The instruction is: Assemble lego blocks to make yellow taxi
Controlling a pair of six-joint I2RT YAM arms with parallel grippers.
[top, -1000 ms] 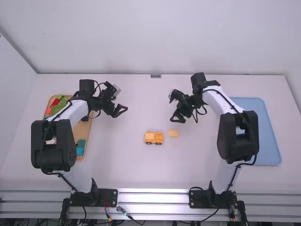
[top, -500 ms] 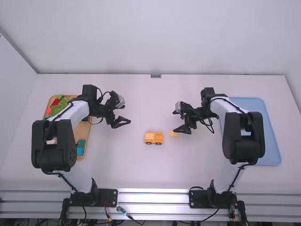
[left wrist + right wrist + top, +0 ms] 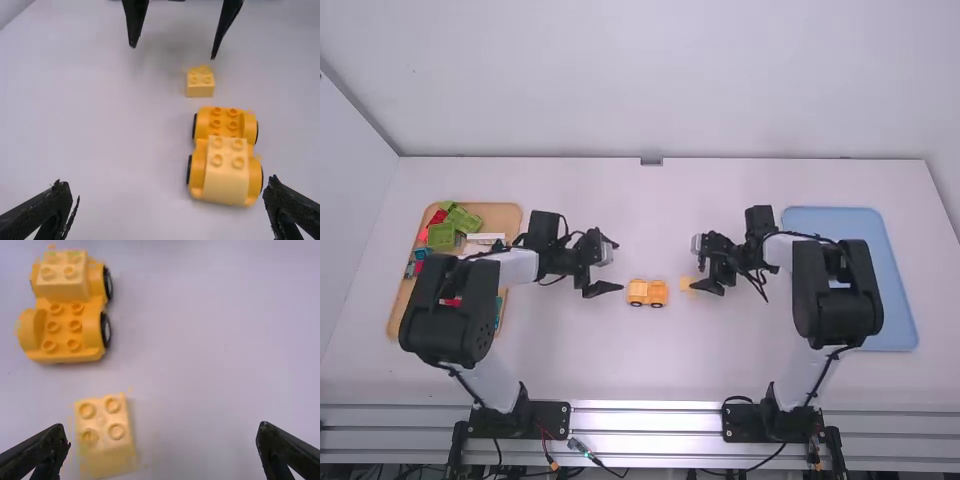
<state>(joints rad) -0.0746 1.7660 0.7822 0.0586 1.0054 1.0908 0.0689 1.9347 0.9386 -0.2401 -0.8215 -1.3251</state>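
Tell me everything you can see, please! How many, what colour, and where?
Wheeled car base: one, orange-yellow, middle of the table
Stacked brick: one, paler yellow, on the car base's end away from the loose brick
Loose four-stud brick: one, yellow, on the table near the right pincer
Toy blocks: several, partly hidden, green, red, teal and white, in the left tray
Left tray: one, tan
Right tray: one, blue
Table: one, white, under it all
Wall: one, white, behind the table
Robot arms: two, white and black, left and right
Pincers: two, black, open, left and right
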